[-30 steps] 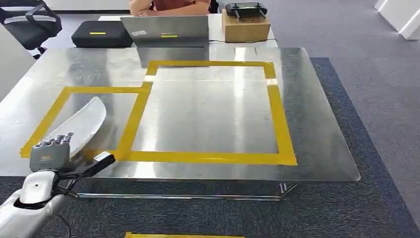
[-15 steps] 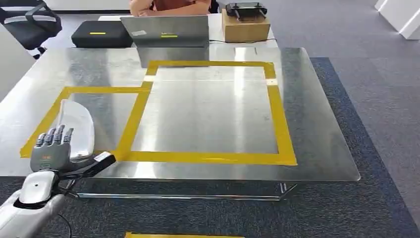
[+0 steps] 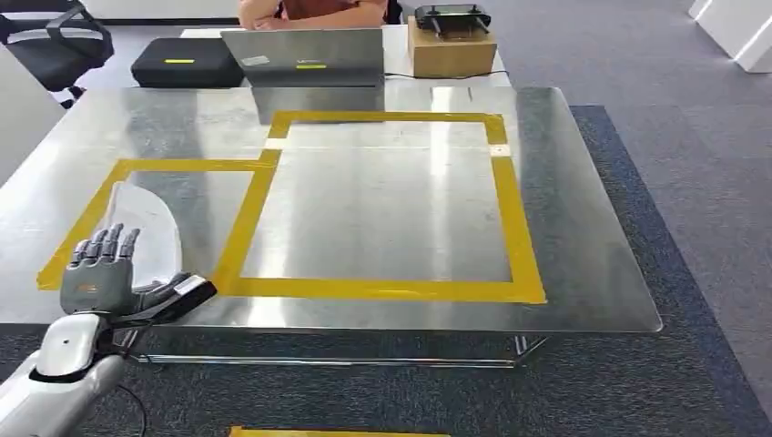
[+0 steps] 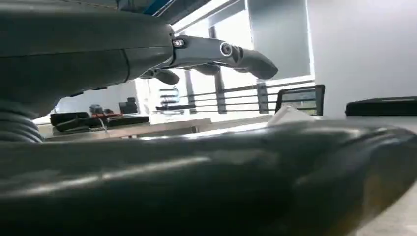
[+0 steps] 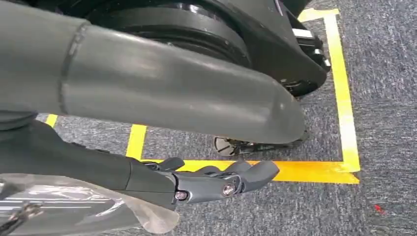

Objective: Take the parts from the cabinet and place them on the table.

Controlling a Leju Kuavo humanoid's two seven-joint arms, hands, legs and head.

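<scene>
right now the left hand (image 3: pixel 98 273) is raised at the near left corner of the shiny metal table (image 3: pixel 583 228), its fingers (image 3: pixel 107 244) spread apart and pointing up, thumb stuck out to the side, holding nothing. just behind it the part (image 3: pixel 155 228), a pale curved piece in clear wrap, stands up on the table inside the smaller square of yellow tape (image 3: pixel 187 166), near that square's front left corner. i cannot tell whether the hand touches the part or only stands in front of it. a larger yellow tape square (image 3: pixel 514 228) takes up the middle of the table.

in the right wrist view the right hand (image 5: pixel 216 182) hangs low over grey carpet (image 5: pixel 383 98) marked with yellow floor tape (image 5: pixel 344 113), fingers (image 5: pixel 255 174) loosely curled together, nothing in them; a clear plastic-wrapped piece (image 5: pixel 74 206) shows beside the arm, though what it is stays unclear.

at the far edge of the table sit a laptop (image 3: pixel 305 56), a black case (image 3: pixel 187 62) and a cardboard box (image 3: pixel 451 50) with a black controller (image 3: pixel 452 16) on top. a person (image 3: pixel 309 11) sits behind the laptop, and a black office chair (image 3: pixel 50 36) stands far left.
</scene>
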